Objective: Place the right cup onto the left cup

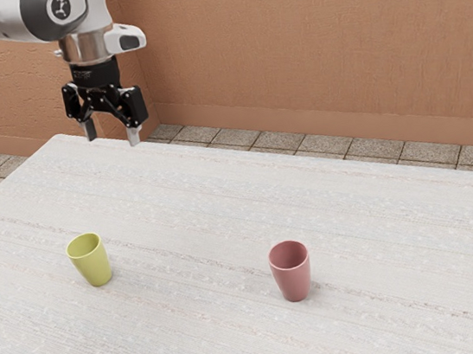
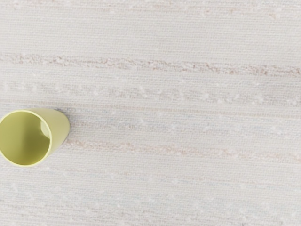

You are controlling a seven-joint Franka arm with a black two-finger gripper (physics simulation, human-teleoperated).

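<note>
Toward the exterior view's left, a yellow-green cup (image 1: 95,264) is standing upright on the pale, streaked table (image 1: 203,321) — plain, smooth, narrowing to its base, its round mouth facing up. On the far side and slightly right, the black gripper (image 1: 111,133) is hanging above the table, its two fingers standing wide apart, gripping nothing. Farther right and nearer, a dusty-red cup (image 1: 294,281) is standing upright — similarly tapered, well apart from the first.
</note>
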